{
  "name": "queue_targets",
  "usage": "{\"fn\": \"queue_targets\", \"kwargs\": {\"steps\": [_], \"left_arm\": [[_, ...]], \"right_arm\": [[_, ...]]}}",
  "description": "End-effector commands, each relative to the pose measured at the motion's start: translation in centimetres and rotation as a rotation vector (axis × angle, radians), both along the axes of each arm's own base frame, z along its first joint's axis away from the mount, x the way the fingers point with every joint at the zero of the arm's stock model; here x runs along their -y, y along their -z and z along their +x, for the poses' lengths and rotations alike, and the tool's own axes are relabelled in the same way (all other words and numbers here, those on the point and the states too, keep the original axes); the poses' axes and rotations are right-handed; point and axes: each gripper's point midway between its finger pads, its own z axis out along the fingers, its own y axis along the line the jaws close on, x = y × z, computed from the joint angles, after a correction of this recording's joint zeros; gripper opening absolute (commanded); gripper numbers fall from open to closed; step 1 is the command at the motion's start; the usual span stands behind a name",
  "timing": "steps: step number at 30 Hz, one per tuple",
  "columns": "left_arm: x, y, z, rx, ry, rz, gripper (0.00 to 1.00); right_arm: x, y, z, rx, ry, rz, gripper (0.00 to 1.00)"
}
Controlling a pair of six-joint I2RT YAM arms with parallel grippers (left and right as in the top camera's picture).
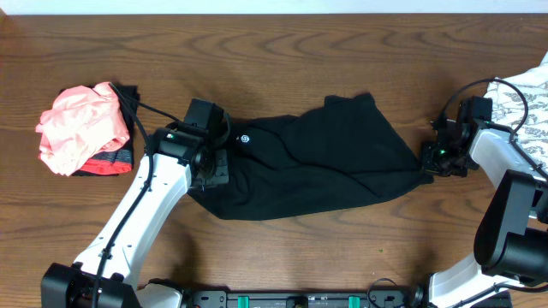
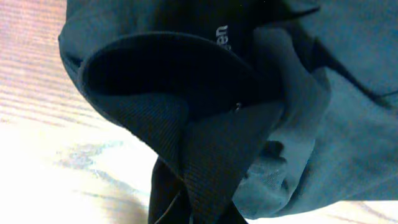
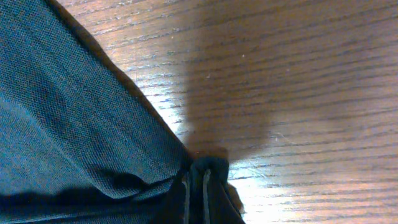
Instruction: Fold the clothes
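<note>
Table [image 1: 282, 51], dark wood. Black garment [image 1: 317, 162] lies mid-table, spread wide and rumpled; looks light, limp, thin knit, likely to sag and crease when raised. Pink garment [image 1: 81, 128] bundled far left; white garment [image 1: 531, 103] at right edge. Left gripper [image 1: 212, 167] is shut on the black one's left end, holding it above the table. Right gripper [image 1: 431, 162] pinches the right corner [image 3: 199, 165]. Best holds: ribbed hem [image 2: 205, 155] and corners, firmer than the body cloth.
</note>
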Motion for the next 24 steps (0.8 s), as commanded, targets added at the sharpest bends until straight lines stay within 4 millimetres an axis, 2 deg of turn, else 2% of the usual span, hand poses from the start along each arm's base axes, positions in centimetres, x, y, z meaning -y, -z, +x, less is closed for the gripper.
{"fn": "queue_targets", "kwargs": {"steps": [1, 3, 6, 11, 13, 15, 17, 19, 24], "left_arm": [[-0.1, -1.1, 1.6, 0.076, -0.013, 0.003, 0.06], [0.3, -2.3, 3.0, 0.149, -0.011, -0.018, 0.06], [0.9, -5.2, 4.9, 0.289, -0.006, -0.058, 0.06], [1.2, -11.5, 6.7, 0.551, 0.031, -0.1, 0.06], [-0.4, -13.7, 6.7, 0.641, -0.013, -0.042, 0.06], [-3.3, -15.8, 6.2, 0.72, -0.096, 0.078, 0.06], [-5.7, -17.6, 5.6, 0.781, -0.171, 0.162, 0.06], [-7.2, -18.8, 5.0, 0.821, -0.219, 0.178, 0.06], [-9.8, -19.8, 4.6, 0.851, -0.303, 0.201, 0.06]], "right_arm": [[-0.1, -0.4, 0.9, 0.014, 0.026, 0.018, 0.01], [-0.2, -2.1, 2.0, 0.056, 0.022, 0.032, 0.01], [0.2, -6.1, 4.0, 0.142, 0.019, 0.016, 0.01], [1.1, -15.2, 7.3, 0.348, 0.009, -0.037, 0.01], [1.8, -18.6, 8.0, 0.418, 0.023, -0.072, 0.01], [3.7, -21.1, 8.2, 0.459, 0.111, -0.134, 0.01], [5.6, -23.0, 8.3, 0.497, 0.206, -0.168, 0.01], [6.0, -24.2, 8.6, 0.533, 0.235, -0.129, 0.01], [6.7, -25.2, 8.3, 0.55, 0.253, -0.108, 0.01]]}}
